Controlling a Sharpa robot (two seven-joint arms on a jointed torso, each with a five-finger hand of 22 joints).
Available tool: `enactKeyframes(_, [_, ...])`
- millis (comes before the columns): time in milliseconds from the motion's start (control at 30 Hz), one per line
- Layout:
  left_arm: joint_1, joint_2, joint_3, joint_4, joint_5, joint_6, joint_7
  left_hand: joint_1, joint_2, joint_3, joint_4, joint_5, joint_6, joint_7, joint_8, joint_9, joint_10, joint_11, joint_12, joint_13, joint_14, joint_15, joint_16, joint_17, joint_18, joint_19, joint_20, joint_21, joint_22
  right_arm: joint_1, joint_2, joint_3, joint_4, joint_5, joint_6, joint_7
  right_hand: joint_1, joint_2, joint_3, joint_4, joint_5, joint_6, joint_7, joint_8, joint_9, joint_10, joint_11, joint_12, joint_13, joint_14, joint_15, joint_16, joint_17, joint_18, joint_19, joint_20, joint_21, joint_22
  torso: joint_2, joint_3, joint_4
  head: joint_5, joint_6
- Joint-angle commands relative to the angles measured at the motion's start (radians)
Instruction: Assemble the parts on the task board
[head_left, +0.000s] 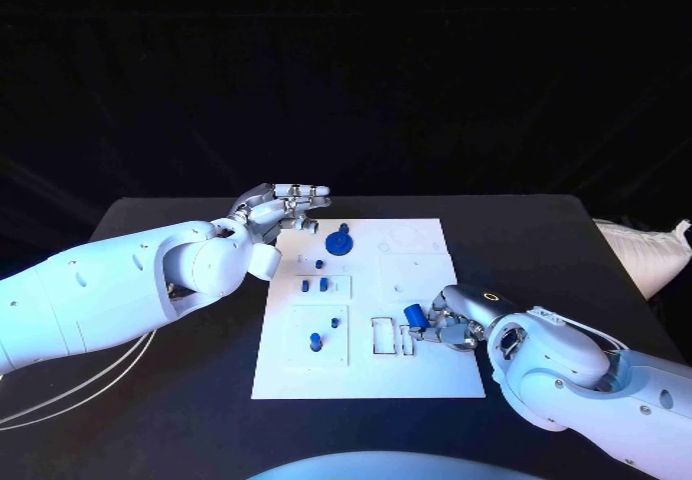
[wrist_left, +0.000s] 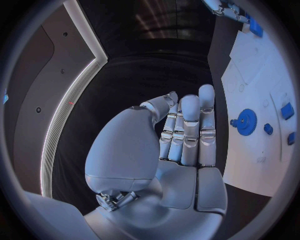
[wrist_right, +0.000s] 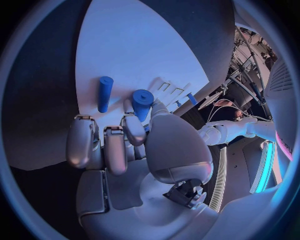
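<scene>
The left hand (head_left: 286, 208) hovers over the far left corner of the white board (head_left: 433, 370), fingers straight and together, holding nothing. Just beside it on the board lies a blue gear (head_left: 340, 242), with small blue pegs (head_left: 323, 284) nearer along the left side. At the board's near right, the right hand (head_left: 444, 322) pinches a blue cylinder (head_left: 414, 316) above a small white frame (head_left: 387, 336); another blue peg (wrist_right: 104, 93) lies nearby. A white bag (head_left: 649, 250) sits at the table's right edge.
</scene>
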Motion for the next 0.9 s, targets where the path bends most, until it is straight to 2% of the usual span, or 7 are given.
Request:
enactKeyframes(33, [0.000, 0.000, 0.001, 0.002, -0.002, 0.023, 0.001, -0.001, 0.004, -0.005, -0.002, 0.004, -0.003, 0.002, -0.005, -0.001, -0.005, 0.001, 0.006, -0.001, -0.007, 0.001, -0.004, -0.001, 0.011, -0.008, -0.001, -0.006, -0.002, -0.021, 0.009, -0.017, -0.019, -0.014, 0.069, -0.017, 0.016, 0.002, -0.005, -0.002, 0.005, 0.003, -0.008, -0.002, 0.000, -0.002, -0.004, 0.002, 0.002, 0.073, -0.005, 0.005, 0.075, -0.008, 0.005, -0.004, 0.004, 0.001, -0.001, -0.0009, 0.0007, -0.001, -0.002])
enactKeyframes(200, [0.000, 0.000, 0.000, 0.002, -0.002, 0.025, -0.001, -0.003, 0.004, -0.006, -0.002, 0.004, -0.005, 0.003, -0.007, -0.002, -0.007, 0.002, 0.007, -0.001, -0.007, 0.001, -0.004, -0.002, 0.011, -0.008, -0.001, -0.007, -0.002, -0.023, 0.006, -0.017, -0.018, -0.020, 0.031, -0.020, 0.046, 0.020, 0.000, -0.006, 0.019, 0.011, -0.011, 0.008, 0.012, 0.004, -0.007, 0.011, 0.016, 0.074, -0.008, 0.008, 0.079, -0.009, 0.006, -0.006, 0.006, 0.004, 0.000, 0.0000, -0.0002, 0.001, -0.002])
enactKeyframes(300, [0.000, 0.000, 0.000, 0.002, -0.002, 0.027, -0.003, -0.003, 0.004, -0.006, -0.002, 0.004, -0.005, 0.003, -0.007, -0.002, -0.007, 0.002, 0.007, -0.001, -0.007, 0.001, -0.004, -0.002, 0.011, -0.008, -0.001, -0.007, -0.002, -0.023, -0.005, -0.016, -0.007, -0.009, -0.024, -0.020, 0.072, 0.032, 0.010, -0.013, 0.022, 0.014, -0.015, 0.014, 0.020, 0.008, -0.010, 0.016, 0.025, 0.074, -0.010, 0.010, 0.083, -0.010, 0.008, -0.008, 0.008, 0.008, -0.001, 0.0001, -0.0007, 0.001, -0.002])
enactKeyframes(533, [0.000, 0.000, 0.000, 0.002, -0.003, 0.029, -0.004, -0.003, 0.004, -0.006, -0.002, 0.004, -0.005, 0.003, -0.007, -0.002, -0.007, 0.002, 0.007, -0.001, -0.007, 0.001, -0.004, -0.002, 0.011, -0.008, -0.001, -0.007, -0.002, -0.016, -0.042, 0.005, 0.050, 0.100, -0.150, -0.020, 0.109, 0.040, 0.028, -0.024, 0.044, 0.012, -0.017, 0.018, 0.032, 0.010, -0.013, 0.016, 0.032, 0.075, -0.013, 0.012, 0.087, -0.011, 0.011, -0.011, 0.012, 0.014, -0.002, -0.0008, 0.0003, -0.001, -0.001])
enactKeyframes(600, [0.000, 0.000, 0.000, 0.001, -0.003, 0.029, -0.004, -0.003, 0.004, -0.006, -0.002, 0.004, -0.005, 0.003, -0.007, -0.002, -0.007, 0.002, 0.007, -0.001, -0.007, 0.001, -0.004, -0.002, 0.011, -0.008, -0.001, -0.007, -0.002, -0.013, -0.048, 0.011, 0.067, 0.127, -0.172, -0.020, 0.111, 0.036, 0.029, -0.021, 0.068, 0.011, -0.017, 0.020, 0.037, 0.011, -0.014, 0.015, 0.036, 0.075, -0.013, 0.013, 0.089, -0.011, 0.013, -0.012, 0.014, 0.016, -0.001, -0.0005, -0.0003, -0.002, 0.000])
enactKeyframes(767, [0.000, 0.000, 0.000, 0.001, -0.004, 0.030, -0.004, -0.003, 0.004, -0.006, -0.002, 0.004, -0.005, 0.003, -0.007, -0.002, -0.007, 0.002, 0.007, -0.001, -0.007, 0.001, -0.004, -0.002, 0.011, -0.008, -0.001, -0.007, -0.002, -0.009, -0.052, 0.021, 0.095, 0.176, -0.197, -0.022, 0.101, 0.021, 0.025, 0.000, 0.159, 0.007, -0.017, 0.022, 0.049, 0.014, -0.014, 0.011, 0.041, 0.076, -0.014, 0.014, 0.090, -0.012, 0.015, -0.012, 0.018, 0.022, 0.000, -0.0002, 0.0003, -0.004, 0.000])
enactKeyframes(900, [0.000, 0.000, 0.000, 0.002, -0.004, 0.030, -0.007, -0.003, 0.004, -0.006, -0.002, 0.004, -0.005, 0.003, -0.007, -0.002, -0.007, 0.002, 0.007, -0.001, -0.007, 0.001, -0.004, -0.002, 0.011, -0.008, -0.001, -0.007, -0.002, -0.006, -0.046, 0.024, 0.103, 0.203, -0.186, -0.025, 0.086, 0.019, 0.023, 0.006, 0.190, 0.005, -0.017, 0.023, 0.054, 0.014, -0.013, 0.006, 0.041, 0.075, -0.014, 0.014, 0.089, -0.012, 0.016, -0.012, 0.018, 0.022, 0.000, -0.0016, 0.0018, -0.006, -0.002])
